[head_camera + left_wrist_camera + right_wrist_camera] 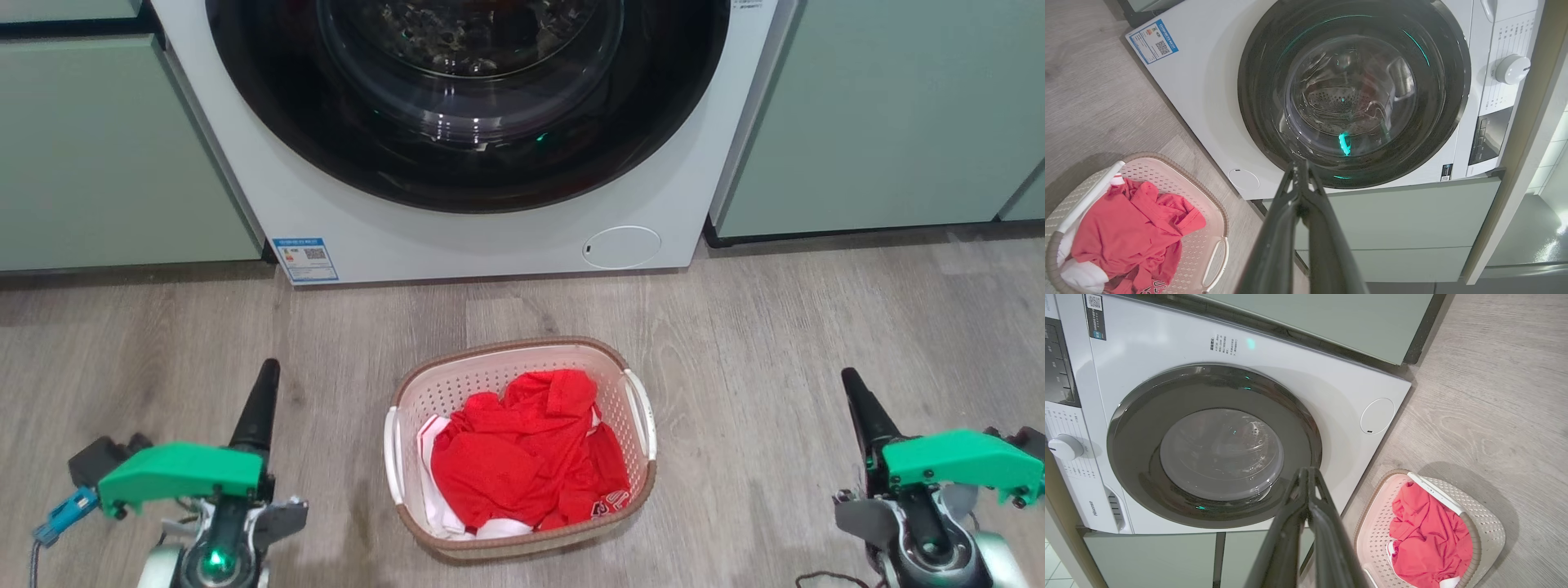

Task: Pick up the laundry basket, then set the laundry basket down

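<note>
Before the washing machine (490, 237), the laundry basket (506, 346) sat on the floor (816, 310) between the left gripper (267, 374) and right gripper (852, 382), both closed on nothing. Uneven holds on its handles (641, 412) might have tipped it.

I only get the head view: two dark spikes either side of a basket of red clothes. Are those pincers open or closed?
Observer: Closed. The left wrist view shows the left gripper with both fingers pressed together, empty.
Operator: And the right one?
Observer: The right gripper is shut too, tips meeting, pointing toward the washing machine.
Operator: Has the machine a knob?
Observer: Yes, a white dial on its front.
</note>
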{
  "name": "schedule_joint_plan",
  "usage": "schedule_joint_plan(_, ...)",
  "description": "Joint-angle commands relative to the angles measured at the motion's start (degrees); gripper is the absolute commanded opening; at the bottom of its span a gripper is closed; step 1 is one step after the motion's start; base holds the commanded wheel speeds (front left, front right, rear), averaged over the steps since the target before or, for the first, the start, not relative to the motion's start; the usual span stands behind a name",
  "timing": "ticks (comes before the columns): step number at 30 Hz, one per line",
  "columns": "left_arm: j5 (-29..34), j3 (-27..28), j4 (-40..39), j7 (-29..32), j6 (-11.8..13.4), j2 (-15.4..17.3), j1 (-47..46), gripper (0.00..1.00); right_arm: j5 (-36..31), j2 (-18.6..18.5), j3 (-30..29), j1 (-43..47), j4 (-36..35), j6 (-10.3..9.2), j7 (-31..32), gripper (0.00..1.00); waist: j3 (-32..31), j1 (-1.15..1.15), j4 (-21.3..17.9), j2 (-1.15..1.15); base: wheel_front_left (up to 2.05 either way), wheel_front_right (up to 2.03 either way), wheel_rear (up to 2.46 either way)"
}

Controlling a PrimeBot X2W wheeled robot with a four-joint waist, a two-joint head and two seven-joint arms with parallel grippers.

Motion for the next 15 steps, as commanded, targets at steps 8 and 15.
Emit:
schedule_joint_plan(8, -5.47, 3.58, -1.25, 1.77, -1.02, 0.88, -2.45, 0.00, 4.86, -0.82, -0.33, -2.69, -0.97, 0.35, 1.53, 0.00, -0.22, 0.00, -0.12, 0.00, 0.00, 0.00, 0.00)
schedule_joint_plan(15, -9.46, 4.87, -1.02, 2.98, -1.47, 0.86, -2.44, 0.00, 8.34, -0.78, -1.05, -2.71, -0.42, 0.37, 2.71, 0.00, -0.41, 0.00, -0.23, 0.00, 0.00, 0.00, 0.00)
